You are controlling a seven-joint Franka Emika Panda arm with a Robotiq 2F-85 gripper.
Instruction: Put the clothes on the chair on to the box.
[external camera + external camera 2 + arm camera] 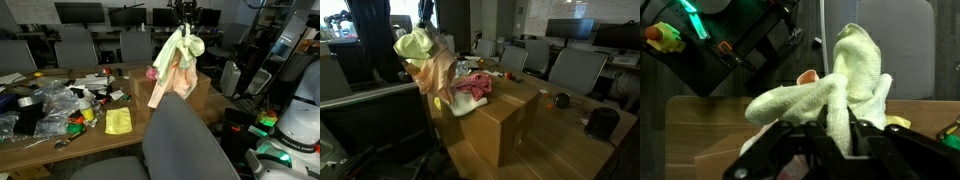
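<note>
Clothes (428, 62) hang from gripper (840, 128) near box (500, 118) edge.

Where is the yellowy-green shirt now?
In both exterior views the yellowy-green shirt hangs from the shut pincer, up in the air right by the brown box.

A pale yellow-green garment (190, 45) and a peach-pink garment (165, 85) hang bunched together from the closed hand (183, 29). They are in the air at one end of the brown cardboard box (505, 130), beyond the tall, rounded grey back of the chair (185, 140). In the wrist view the yellow-green fabric is pinched between the fingers. A deeper pink garment (472, 87) lies crumpled on the box top.
</note>
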